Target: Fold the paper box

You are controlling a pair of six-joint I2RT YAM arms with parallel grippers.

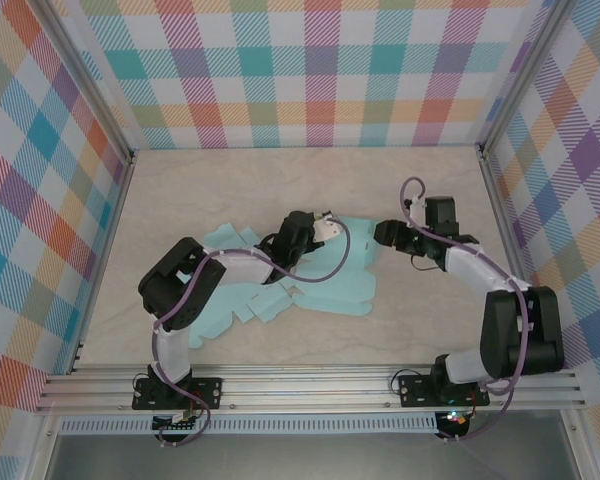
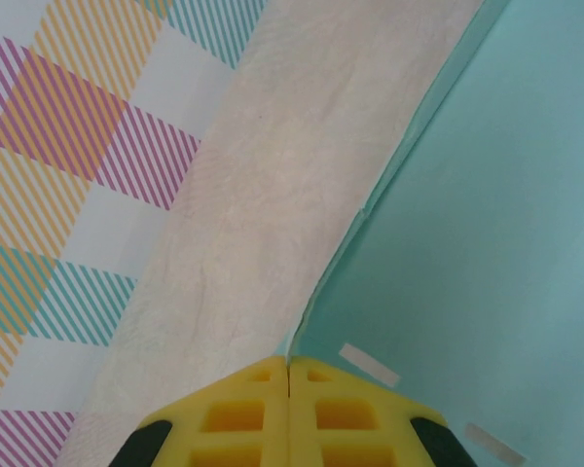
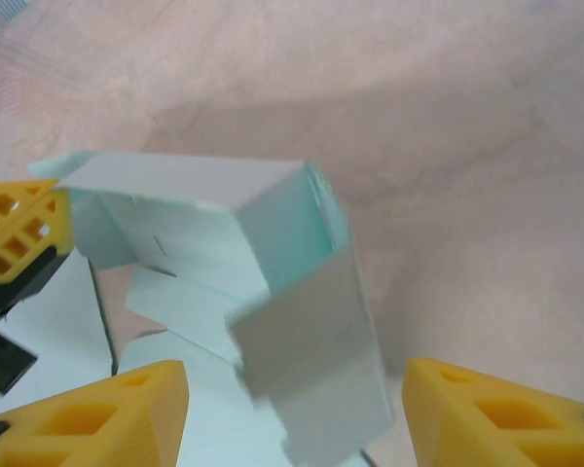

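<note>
Directly before right gripper [image 3: 294,379], paper box [image 3: 214,214]

The paper box [image 1: 355,290] is matt teal card, the table [image 1: 230,180] smooth, the front rail [image 1: 310,385] bare metal.

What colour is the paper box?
The paper box is light teal, clearest in the top external view.

Left arm [image 1: 185,290] and right arm [image 1: 515,335] share one build: white links between bulky black joints, a lilac cable [image 1: 412,188] looping along each, a black base plate [image 1: 175,392], and yellow fingers [image 3: 97,418] with square moulded pockets.
</note>
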